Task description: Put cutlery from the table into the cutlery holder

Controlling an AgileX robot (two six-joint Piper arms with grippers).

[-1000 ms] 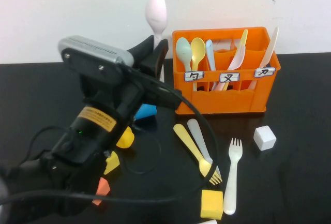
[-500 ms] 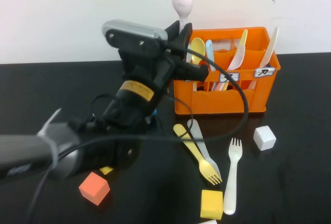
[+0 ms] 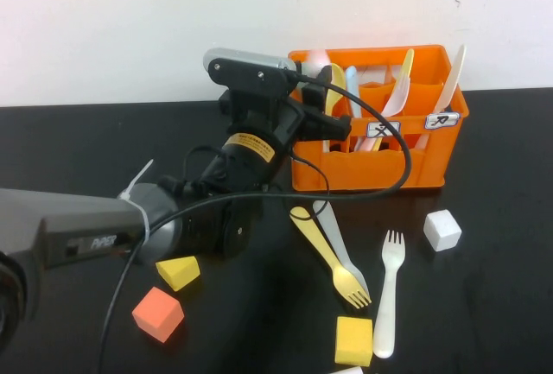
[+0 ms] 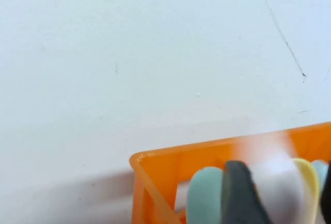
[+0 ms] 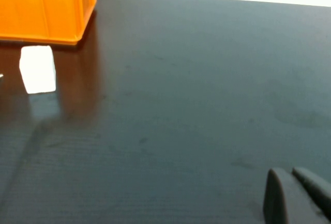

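Fingers of the left gripper point(image 3: 313, 70) are opening around the pale pink spoon point(image 3: 316, 60), releasing it bowl-up into the leftmost compartment of the orange cutlery holder point(image 3: 380, 167), so the handle can slide down among the spoons already standing there. In the left wrist view the pink bowl point(image 4: 271, 175) sits between a pale green spoon point(image 4: 206, 195) and a yellow one point(image 4: 307, 182), just inside the holder's far left corner, which suggests the spoon is partly lowered and release is under way. Out on the black table point(image 3: 484, 305) lie a yellow fork point(image 3: 333, 260), a cream-white fork point(image 3: 388, 292) and several coloured blocks, well clear of the arm. The right gripper point(image 5: 297, 195) rests low over bare tabletop away from the holder, its fingers together, apparently parked.
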